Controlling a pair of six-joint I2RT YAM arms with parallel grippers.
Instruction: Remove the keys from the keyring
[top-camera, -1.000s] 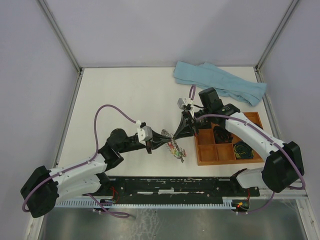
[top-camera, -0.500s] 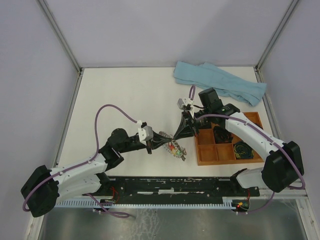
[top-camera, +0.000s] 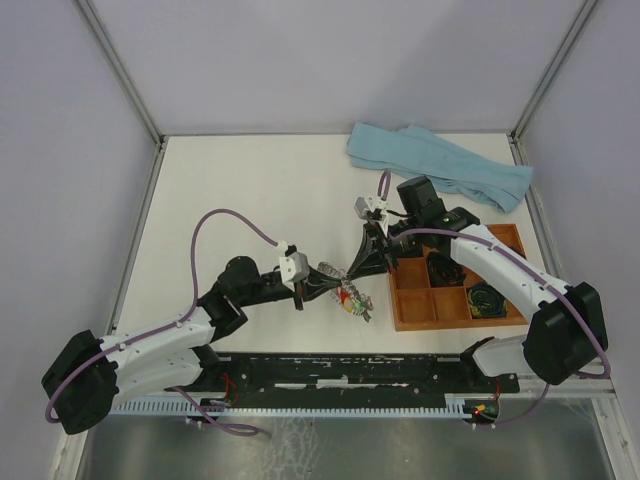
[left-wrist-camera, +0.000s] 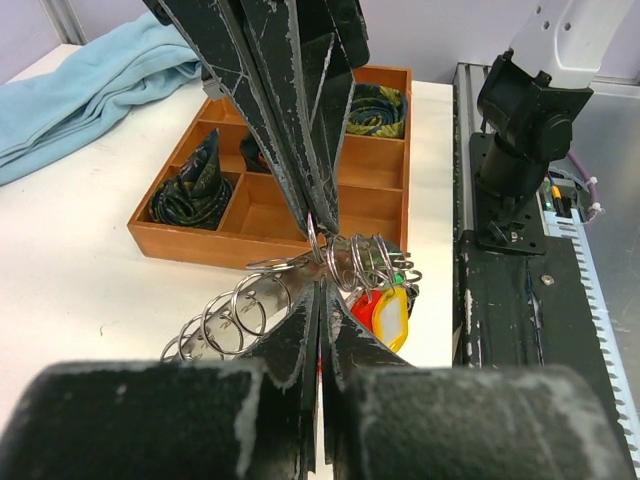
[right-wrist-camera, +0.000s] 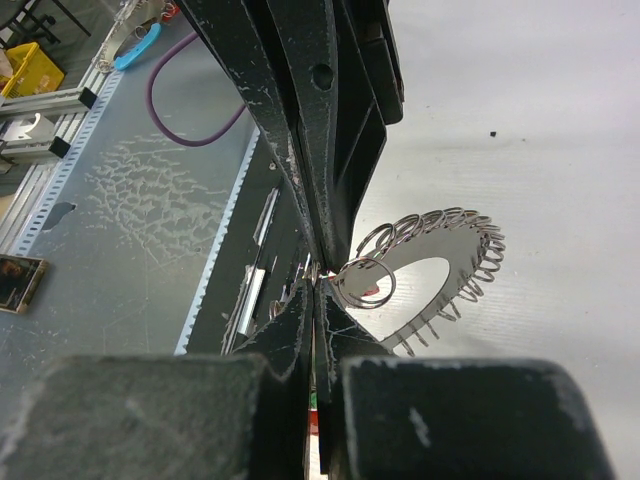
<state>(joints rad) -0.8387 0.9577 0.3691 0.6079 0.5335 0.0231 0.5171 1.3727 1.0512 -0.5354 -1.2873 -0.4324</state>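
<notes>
Both jaws clamped tip to tip on the keyring (right-wrist-camera: 448, 243): left gripper (left-wrist-camera: 318, 292) from 9 o'clock, right gripper (right-wrist-camera: 313, 292) from 1 o'clock. Ring held over the bench (top-camera: 250, 190), at 9 o'clock of the tray (top-camera: 450, 322); keys (left-wrist-camera: 388, 312) hang at its 5 o'clock

My overhead camera sits high behind the arm bases and looks down on the whole white table (top-camera: 250, 200). The left wrist camera peers close along its own black fingers (left-wrist-camera: 295, 350) toward the orange-brown wooden compartment tray (left-wrist-camera: 235, 243). The right wrist camera faces back toward the grey metal ledge (right-wrist-camera: 150, 200). All three share the silvery metal ring fringed with small loops (right-wrist-camera: 450, 245), which sits very near both wrists.
</notes>
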